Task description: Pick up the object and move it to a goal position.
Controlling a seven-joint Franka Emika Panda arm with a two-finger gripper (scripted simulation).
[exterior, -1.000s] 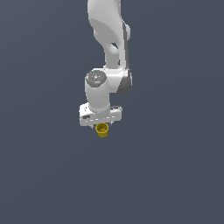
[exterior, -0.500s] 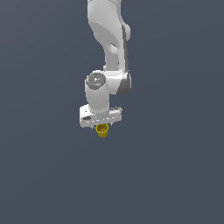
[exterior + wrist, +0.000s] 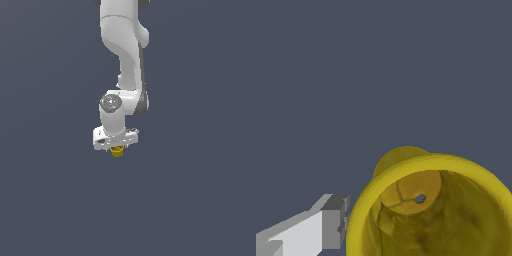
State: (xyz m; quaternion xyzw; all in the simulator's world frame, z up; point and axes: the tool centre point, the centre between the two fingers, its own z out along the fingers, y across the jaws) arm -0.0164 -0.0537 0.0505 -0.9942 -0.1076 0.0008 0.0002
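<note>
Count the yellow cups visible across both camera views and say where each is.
1. The yellow cup sits directly under the white end effector in the exterior view; the wrist view shows the same cup close up, beside one finger. Nothing else shows.

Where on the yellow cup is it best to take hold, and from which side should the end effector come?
Grip the yellow cup across its outer side wall just below the rim, coming from above its open top. It is a narrow round cylinder, so the fingers can span it. The end effector seems to be placed this way already.
</note>
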